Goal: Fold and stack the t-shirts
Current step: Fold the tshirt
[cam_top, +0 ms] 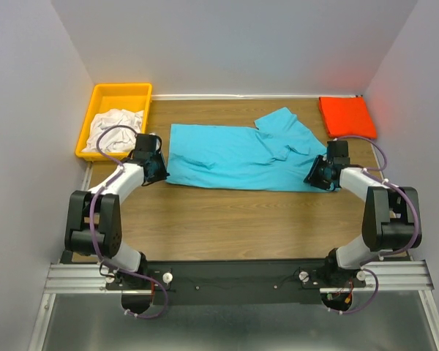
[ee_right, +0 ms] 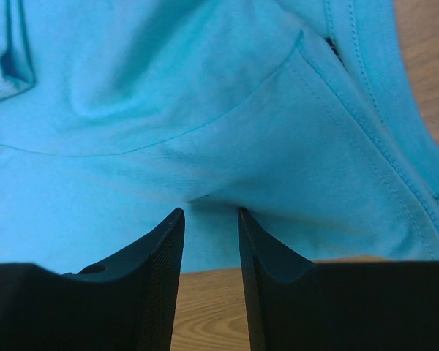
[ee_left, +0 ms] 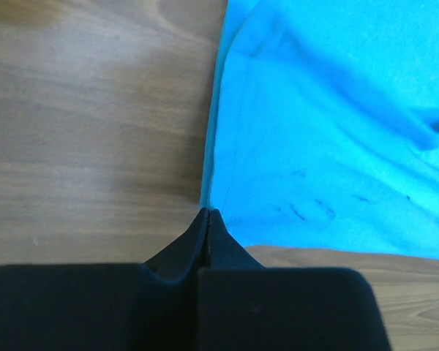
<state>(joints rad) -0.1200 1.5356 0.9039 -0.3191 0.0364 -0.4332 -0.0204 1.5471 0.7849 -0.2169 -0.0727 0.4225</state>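
Note:
A turquoise t-shirt (cam_top: 234, 153) lies spread out, partly folded, across the middle of the wooden table. At its left hem corner my left gripper (cam_top: 155, 170) is low on the table. In the left wrist view the left gripper (ee_left: 208, 213) has its fingertips pressed together right where the turquoise t-shirt (ee_left: 336, 131) ends in its corner. At the shirt's right end, my right gripper (cam_top: 318, 178) stands open. In the right wrist view the right gripper (ee_right: 211, 213) has its tips resting on the turquoise cloth (ee_right: 205, 110) near the shirt's edge. A folded orange-red t-shirt (cam_top: 346, 115) lies at the back right.
A yellow bin (cam_top: 121, 89) at the back left holds crumpled white t-shirts (cam_top: 115, 128). Grey walls close in the table on three sides. Bare wood (cam_top: 234, 219) stretches between the turquoise shirt and the arm bases.

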